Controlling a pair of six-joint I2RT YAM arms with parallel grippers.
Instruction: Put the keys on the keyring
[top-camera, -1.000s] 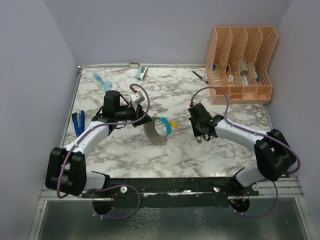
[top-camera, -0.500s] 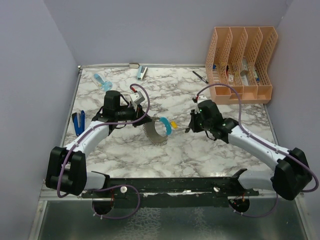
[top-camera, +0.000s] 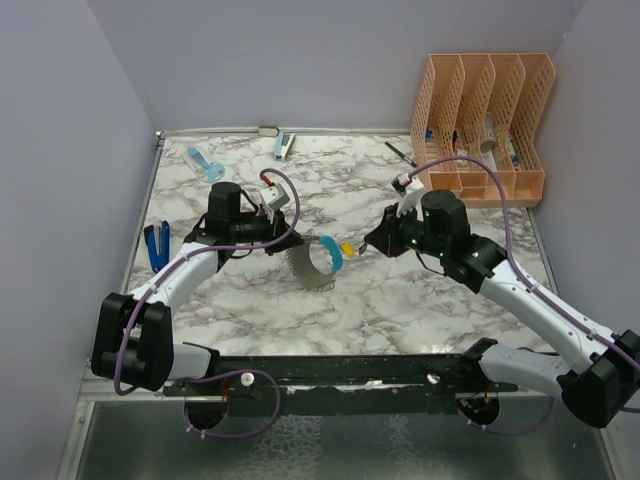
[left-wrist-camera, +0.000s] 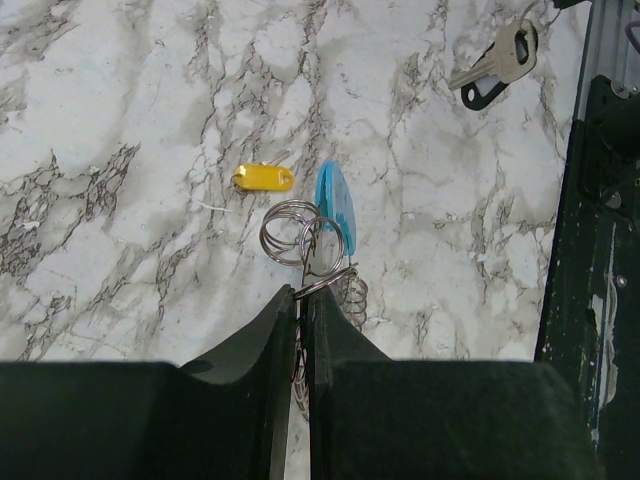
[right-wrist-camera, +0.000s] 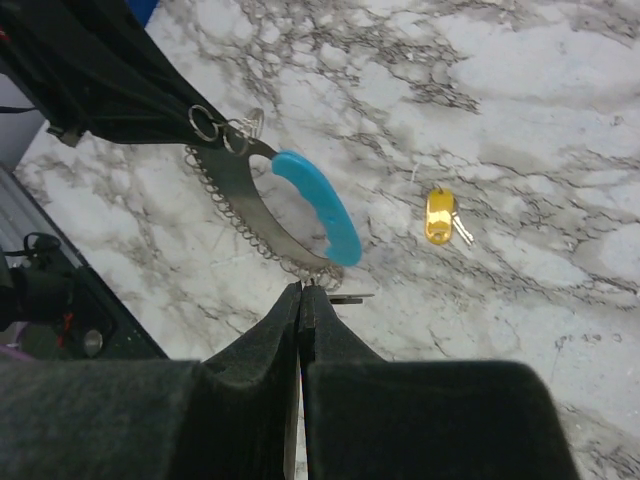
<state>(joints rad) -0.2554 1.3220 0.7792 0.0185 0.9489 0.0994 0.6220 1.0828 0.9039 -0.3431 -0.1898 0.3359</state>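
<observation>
- Keyring (right-wrist-camera: 238, 200): gray band loop with small wire rings along its edge and one light-blue section (right-wrist-camera: 318, 208). It is held in the air above the middle of the desk (top-camera: 420, 300), gripped at its left side.
- Left end effector (left-wrist-camera: 302, 300): jaws narrow, pinched on the edge of the keyring band, holding the loop upright.
- Right end effector (right-wrist-camera: 301, 292): jaws pressed fully together, with the black key and its silver key held between them. The tips sit to the right of the light-blue section, apart from the loop.
- Yellow key (right-wrist-camera: 438, 216): yellow tag with a small silver blade, flat on the desk. It lies just right of the light-blue section, apart from the loop and not threaded.
- Black key (left-wrist-camera: 483, 93): black-headed, with a silver key lying against it, held in the air by the right end effector. It is well apart from the loop, to its right, and shows most clearly in the left wrist view.
- Progress, as judged: early stage.
  - Done: the loop is secured and presented.
  - Not done: neither key is on a ring, and the yellow key is not held.
  - Left: work the black key onto one of the wire rings, then lift the yellow key and do the same.
</observation>
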